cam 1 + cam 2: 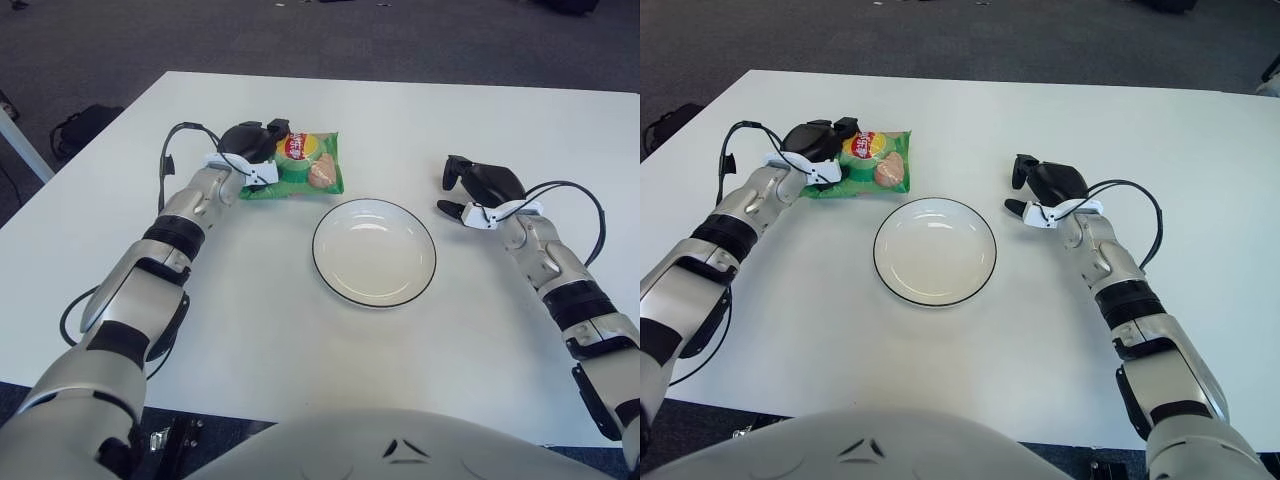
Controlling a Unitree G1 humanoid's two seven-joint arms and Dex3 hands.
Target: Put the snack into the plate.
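The snack bag [310, 165], green with a red-and-yellow logo and pictured chips, lies flat on the white surface [250, 330] just beyond the empty plate [374, 251]. The left hand [248, 150] has its fingers clamped on the bag's left edge. The right hand [480, 185] shows right of the plate, fingers loosely apart.

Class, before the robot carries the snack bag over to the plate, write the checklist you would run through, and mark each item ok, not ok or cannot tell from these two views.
1. Left hand is at the snack bag, on its left edge: ok.
2. Fingers firmly closed around the bag: cannot tell; the hand covers that edge.
3. Bag lifted off the table: not ok; it lies flat.
4. Plate has nothing in it: ok.
5. Path from bag to plate is free; the plate sits just in front and right of the bag: ok.
6. Right hand is out of the way, right of the plate, holding nothing: ok.
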